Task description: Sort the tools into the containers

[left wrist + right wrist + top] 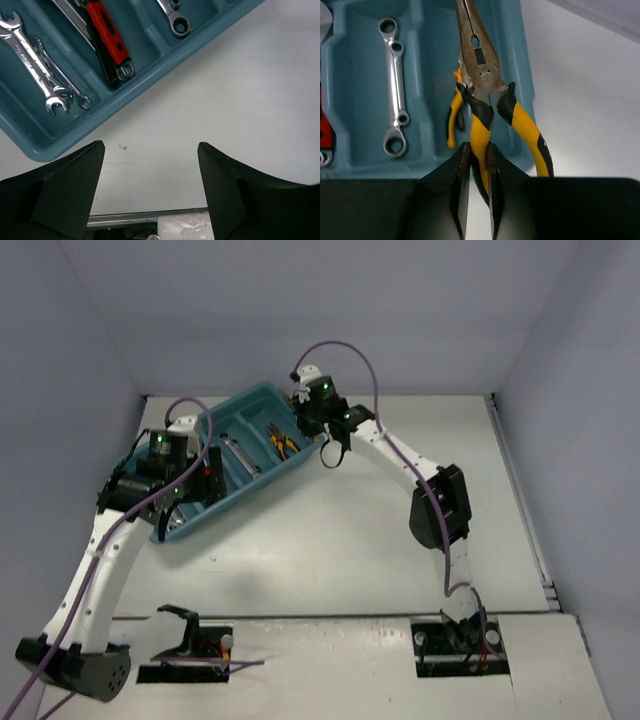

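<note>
The long teal tray (190, 515) lies slantwise at the back left of the table. My right gripper (479, 147) is shut on one handle of yellow-and-black long-nose pliers (479, 75), holding them over the tray's end compartment (430, 160). Yellow-and-black-handled pliers (452, 120) lie beneath them in that compartment. A silver ring wrench (395, 100) lies in the compartment beside it. My left gripper (150, 147) is open and empty over bare table just beside the tray's long wall (150, 65). Silver open-end wrenches (35, 65) and a red-handled adjustable wrench (110, 35) lie in the tray.
Grey walls enclose the table on the left, back and right. A metal strip (130, 217) marks the table's near edge below my left gripper. The right arm (430, 500) reaches across the table's middle towards the tray's far end.
</note>
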Robot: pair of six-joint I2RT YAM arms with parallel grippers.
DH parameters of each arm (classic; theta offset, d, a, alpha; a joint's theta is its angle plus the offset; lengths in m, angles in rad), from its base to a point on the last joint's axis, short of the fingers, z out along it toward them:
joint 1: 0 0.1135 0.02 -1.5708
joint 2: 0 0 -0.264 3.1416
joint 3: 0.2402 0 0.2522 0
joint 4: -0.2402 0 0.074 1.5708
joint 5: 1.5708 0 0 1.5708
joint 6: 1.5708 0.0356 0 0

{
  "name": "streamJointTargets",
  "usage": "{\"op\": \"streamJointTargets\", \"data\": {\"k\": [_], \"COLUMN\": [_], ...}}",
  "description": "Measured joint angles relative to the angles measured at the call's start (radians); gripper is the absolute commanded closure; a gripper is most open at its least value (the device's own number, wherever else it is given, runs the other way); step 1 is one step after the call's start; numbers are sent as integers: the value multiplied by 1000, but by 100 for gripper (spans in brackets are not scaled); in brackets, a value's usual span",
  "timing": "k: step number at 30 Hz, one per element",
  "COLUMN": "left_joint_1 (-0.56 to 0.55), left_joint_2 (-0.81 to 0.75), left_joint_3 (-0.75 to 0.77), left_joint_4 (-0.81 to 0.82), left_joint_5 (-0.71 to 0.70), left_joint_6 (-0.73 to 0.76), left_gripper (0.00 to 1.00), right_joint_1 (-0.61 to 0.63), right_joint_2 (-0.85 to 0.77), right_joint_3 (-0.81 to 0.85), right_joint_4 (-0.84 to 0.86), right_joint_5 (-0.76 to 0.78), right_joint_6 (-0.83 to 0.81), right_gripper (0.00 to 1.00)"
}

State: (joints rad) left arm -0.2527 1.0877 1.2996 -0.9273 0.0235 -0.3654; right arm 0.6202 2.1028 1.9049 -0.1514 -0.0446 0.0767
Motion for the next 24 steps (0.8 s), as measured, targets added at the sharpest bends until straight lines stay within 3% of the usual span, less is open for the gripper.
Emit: {"op": "streamJointTargets", "data": {"k": [3, 9, 11, 12, 13, 16, 24], "left_joint_1": [0, 4, 5, 5, 5, 5, 5], "left_joint_2": [-34, -97, -115, -122, -131, -153, -218], "left_joint_3": [-13, -31, -34, -35, -36, -36, -36], "left_joint_4": [-15, -37, -45, -50, -56, -71, -94], "left_joint_5": [-19, -51, -59, -63, -67, -72, -75], "left_joint_6": [-8, -12, -13, -13, -14, -14, -9], "left_gripper": [28, 28, 28, 28, 28, 28, 28], "right_joint_1": [15, 43, 52, 56, 57, 67, 69], "right_joint_2": [108, 256, 287, 301, 315, 351, 327], "right_joint_3": [129, 312, 337, 346, 354, 382, 346], "right_joint_4": [-6, -2, 0, 2, 2, 11, 29], "right_joint_5": [-25, -46, -47, -46, -46, -31, 56], "right_joint_6": [-13, -15, -12, -12, -8, 4, 23], "right_gripper": [99, 84, 70, 68, 57, 47, 42]}}
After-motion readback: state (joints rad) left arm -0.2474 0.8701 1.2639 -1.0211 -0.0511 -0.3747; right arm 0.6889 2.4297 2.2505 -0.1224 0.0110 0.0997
